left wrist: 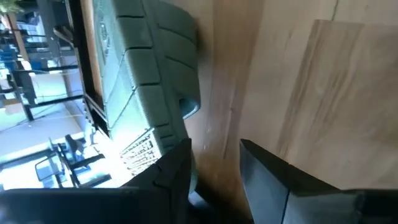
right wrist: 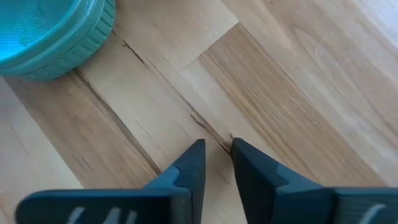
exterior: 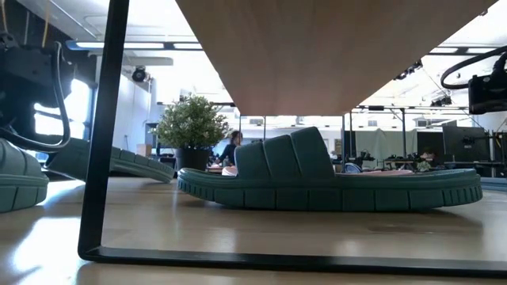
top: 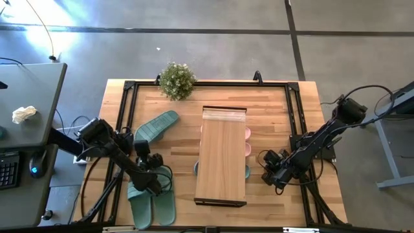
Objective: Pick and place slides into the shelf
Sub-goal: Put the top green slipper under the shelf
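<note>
The shelf [top: 220, 155] stands mid-table, a light-wood plank on a dark frame. Under it lies a green slide [exterior: 329, 180] flat on its sole, with pink slides [top: 247, 140] peeking out at the right side. Another green slide [top: 155, 126] lies left of the shelf. A green pair [top: 152, 206] lies near the front left. My left gripper [left wrist: 214, 149] hovers open at the near end of the single slide left of the shelf, one finger [left wrist: 177, 171] beside a slide's [left wrist: 146, 74] edge. My right gripper [right wrist: 216, 146] is open over bare table, right of the shelf, next to a slide's end [right wrist: 56, 31]. My left gripper has one finger close against the side edge of a green slide [left wrist: 168, 134], which lies on the table. I cannot tell whether the finger touches it. Bare table wood shows between the two fingers.
A potted plant [top: 176, 80] stands at the far edge, left of the shelf. A black metal frame [top: 129, 87] runs around the tabletop. A desk with a keyboard [top: 8, 169] stands beyond the table's left edge. Bare wood lies right of the shelf.
</note>
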Controlling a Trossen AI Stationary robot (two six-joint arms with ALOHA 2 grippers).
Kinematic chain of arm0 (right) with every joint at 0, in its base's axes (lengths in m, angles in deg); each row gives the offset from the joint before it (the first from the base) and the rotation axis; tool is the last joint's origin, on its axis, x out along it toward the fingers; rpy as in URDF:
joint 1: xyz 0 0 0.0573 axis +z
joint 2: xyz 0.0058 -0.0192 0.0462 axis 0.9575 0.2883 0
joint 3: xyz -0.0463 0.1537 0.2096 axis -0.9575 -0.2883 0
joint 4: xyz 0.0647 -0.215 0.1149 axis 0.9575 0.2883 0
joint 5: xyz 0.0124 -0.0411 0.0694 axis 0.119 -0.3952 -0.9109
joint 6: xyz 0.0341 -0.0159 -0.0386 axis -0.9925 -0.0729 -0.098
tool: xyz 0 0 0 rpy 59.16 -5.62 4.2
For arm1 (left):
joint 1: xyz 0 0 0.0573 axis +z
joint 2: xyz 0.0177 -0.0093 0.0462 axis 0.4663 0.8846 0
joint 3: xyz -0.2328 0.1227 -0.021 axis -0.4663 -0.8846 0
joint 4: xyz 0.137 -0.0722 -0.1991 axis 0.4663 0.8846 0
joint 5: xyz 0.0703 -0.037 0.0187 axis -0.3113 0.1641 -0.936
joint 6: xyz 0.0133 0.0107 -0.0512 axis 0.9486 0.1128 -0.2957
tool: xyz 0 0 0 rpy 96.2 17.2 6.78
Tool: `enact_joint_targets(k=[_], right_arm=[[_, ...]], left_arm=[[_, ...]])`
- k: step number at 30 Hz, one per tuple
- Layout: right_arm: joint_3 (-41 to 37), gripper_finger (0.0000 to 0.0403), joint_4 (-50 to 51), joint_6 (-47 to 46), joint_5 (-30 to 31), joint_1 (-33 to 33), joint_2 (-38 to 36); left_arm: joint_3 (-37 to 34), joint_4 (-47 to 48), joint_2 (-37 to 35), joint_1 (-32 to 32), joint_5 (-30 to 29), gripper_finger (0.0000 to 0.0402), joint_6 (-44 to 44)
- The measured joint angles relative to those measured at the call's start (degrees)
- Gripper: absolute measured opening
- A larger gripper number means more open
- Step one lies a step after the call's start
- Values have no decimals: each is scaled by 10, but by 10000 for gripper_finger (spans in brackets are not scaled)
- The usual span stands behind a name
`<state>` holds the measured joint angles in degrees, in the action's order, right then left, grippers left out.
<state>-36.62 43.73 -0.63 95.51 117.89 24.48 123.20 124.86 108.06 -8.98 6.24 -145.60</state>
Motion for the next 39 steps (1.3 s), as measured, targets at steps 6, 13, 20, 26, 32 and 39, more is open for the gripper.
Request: enact_joint_targets(k=[6, 13, 20, 26, 32, 39], right_arm=[[0, 92, 7, 16, 7, 0, 0], [0, 92, 9, 39, 8, 0, 0], [-1, 92, 10, 56, 9, 0, 0], [-1, 92, 10, 55, 11, 0, 0], [-2, 92, 12, 54, 29, 0, 0], [-2, 92, 10, 51, 62, 0, 1]], left_arm=[[0, 19, 0, 0, -5, 122, 4], [-4, 58, 0, 0, -3, 122, 0], [-51, 28, -1, 0, 7, 122, -26], [-89, -10, -1, 0, 15, 122, -35], [-95, -17, -2, 0, 10, 119, -41], [-89, -18, -1, 0, 1, 20, -34]])
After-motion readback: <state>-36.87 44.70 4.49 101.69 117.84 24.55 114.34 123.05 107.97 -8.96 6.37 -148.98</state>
